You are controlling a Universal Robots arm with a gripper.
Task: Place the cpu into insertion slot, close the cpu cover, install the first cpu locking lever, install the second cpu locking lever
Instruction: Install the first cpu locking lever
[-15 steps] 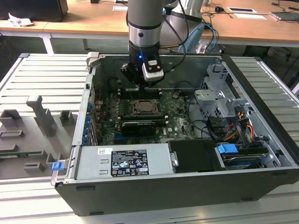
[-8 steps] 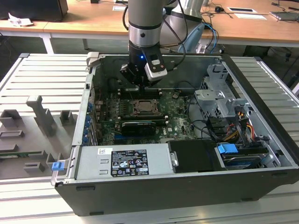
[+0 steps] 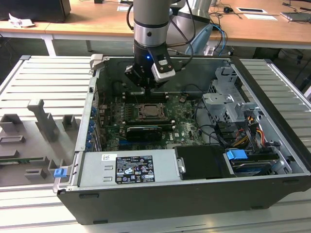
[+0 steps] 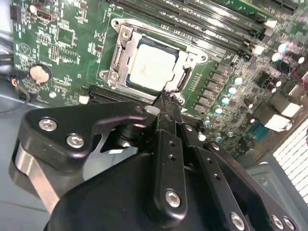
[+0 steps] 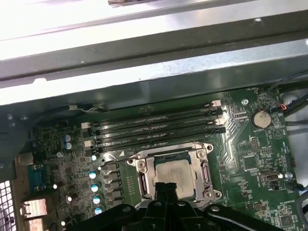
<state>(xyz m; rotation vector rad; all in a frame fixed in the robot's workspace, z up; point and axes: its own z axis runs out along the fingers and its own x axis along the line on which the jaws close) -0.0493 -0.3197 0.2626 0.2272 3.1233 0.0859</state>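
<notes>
Silver-beige cpu [image 4: 153,67] sits in the insertion slot [image 4: 119,57], just beside the gripper [image 4: 167,98], fingers pressed together, empty.

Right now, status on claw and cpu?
Claw shut, tips at insertion slot edge. Cpu seated in slot, cpu cover down around it. Nothing blocking seen.

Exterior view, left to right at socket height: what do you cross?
grey upright fixture block → insertion slot with the cpu seated in it → silver drive cage → black case wall
</notes>
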